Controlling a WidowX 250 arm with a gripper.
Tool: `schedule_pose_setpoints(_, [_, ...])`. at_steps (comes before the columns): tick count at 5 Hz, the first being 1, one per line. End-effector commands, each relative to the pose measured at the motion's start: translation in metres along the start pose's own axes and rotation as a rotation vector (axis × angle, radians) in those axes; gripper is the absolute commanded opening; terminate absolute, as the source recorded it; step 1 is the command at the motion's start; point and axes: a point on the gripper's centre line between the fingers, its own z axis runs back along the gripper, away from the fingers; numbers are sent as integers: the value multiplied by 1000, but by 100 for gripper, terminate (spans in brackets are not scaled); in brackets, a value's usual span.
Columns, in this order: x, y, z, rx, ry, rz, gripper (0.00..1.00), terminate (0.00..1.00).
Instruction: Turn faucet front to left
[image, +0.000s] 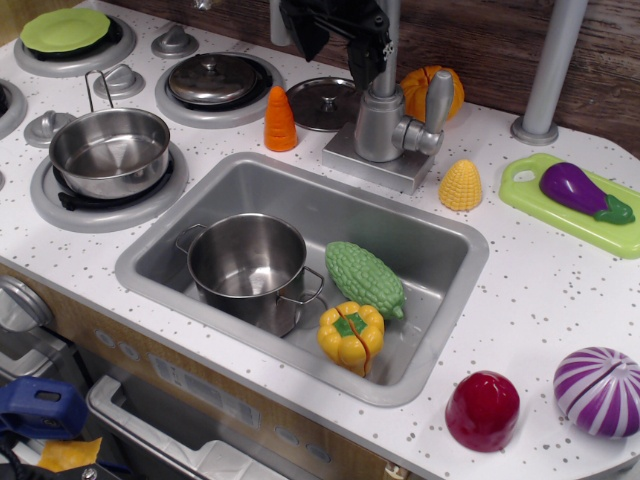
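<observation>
The faucet (386, 126) stands behind the sink on its square flat base, its lever handle (437, 98) pointing up. Its tube spout (389, 35) rises out of the top of the frame, and the spout's grey end (279, 22) shows at the top left of the gripper. My black gripper (335, 45) hangs at the top edge, just left of the upright tube. Its two fingers stand apart with nothing between them. Whether the right finger (369, 58) touches the tube I cannot tell.
The sink (440, 215) holds a steel pot (246, 262), a green gourd (364, 279) and a yellow pepper (351, 334). A carrot (280, 120), a lid (322, 100), a pumpkin (420, 88) and corn (460, 186) surround the faucet. A grey pole (548, 70) stands at the right.
</observation>
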Motion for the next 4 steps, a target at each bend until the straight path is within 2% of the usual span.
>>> schedule_pose_setpoints(1, [17,27,10,8,-54,-32,100,0])
schedule_pose_setpoints(2, [20,32,7,3,-52,-34,100,0])
schedule_pose_setpoints(3, [20,30,7,8,-20,4,100,0])
schedule_pose_setpoints(4, [12,17,14,47,14,47,100,100])
